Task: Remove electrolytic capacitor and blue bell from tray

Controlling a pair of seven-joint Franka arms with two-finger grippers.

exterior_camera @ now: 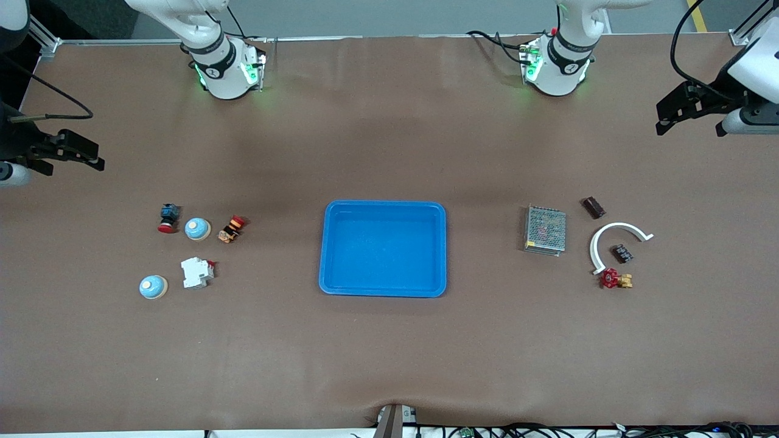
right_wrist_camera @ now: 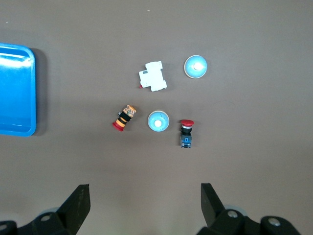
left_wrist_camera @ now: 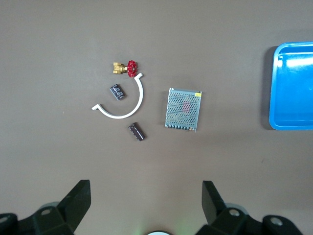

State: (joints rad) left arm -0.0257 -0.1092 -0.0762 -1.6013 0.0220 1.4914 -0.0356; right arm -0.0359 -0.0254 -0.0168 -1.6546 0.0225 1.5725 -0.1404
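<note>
The table (exterior_camera: 389,353) wears a matt brown covering, smooth, faintly rippled near its front edge. The blue tray (exterior_camera: 383,207) looks like glossy moulded plastic. The power supply (exterior_camera: 545,229) has a perforated bare-metal case. The white arc (exterior_camera: 611,234) and circuit breaker (exterior_camera: 196,272) seem matt plastic. The valve (exterior_camera: 616,279) is possibly brass, with a red handle.

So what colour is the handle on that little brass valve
Red. The valve shows it best in the left wrist view, beside one end of the white curved piece.

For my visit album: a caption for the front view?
Blue tray mid-table, bells and capacitors either end, both arms waiting.
</note>
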